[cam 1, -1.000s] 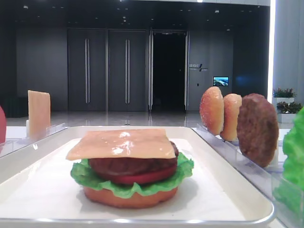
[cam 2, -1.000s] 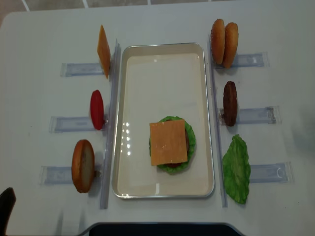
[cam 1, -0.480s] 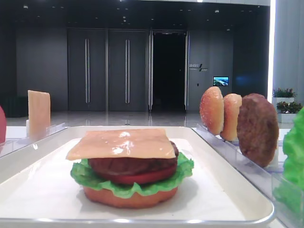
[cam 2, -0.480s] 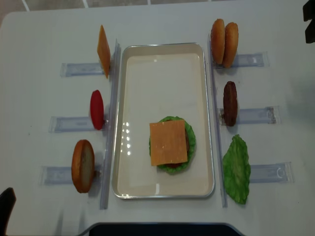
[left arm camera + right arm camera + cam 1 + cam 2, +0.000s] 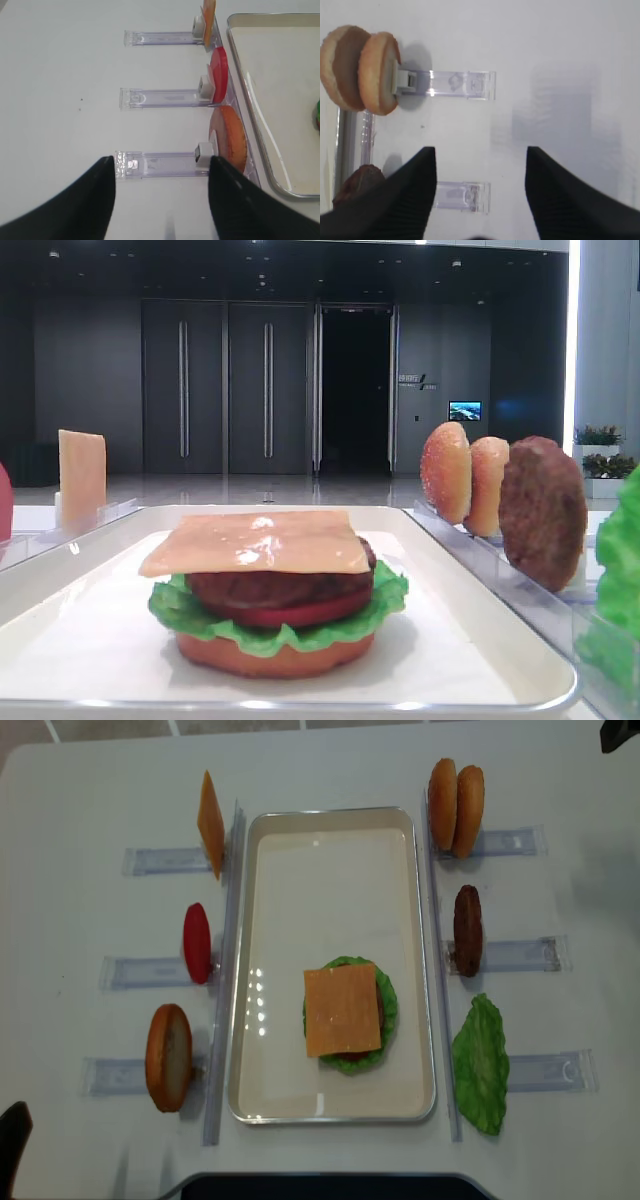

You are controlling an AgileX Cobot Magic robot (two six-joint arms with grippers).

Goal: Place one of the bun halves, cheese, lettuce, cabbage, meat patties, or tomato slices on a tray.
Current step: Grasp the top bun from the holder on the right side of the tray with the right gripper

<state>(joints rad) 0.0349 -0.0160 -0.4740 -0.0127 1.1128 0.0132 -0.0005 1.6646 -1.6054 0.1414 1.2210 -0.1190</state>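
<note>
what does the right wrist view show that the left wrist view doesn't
Only the right wrist view shows the two bun halves standing side by side on a rack, part of a patty, and the open right gripper. Only the left wrist view shows the cheese, tomato slice, a single bun half and the open left gripper. Both show clear racks on the white table.
</note>
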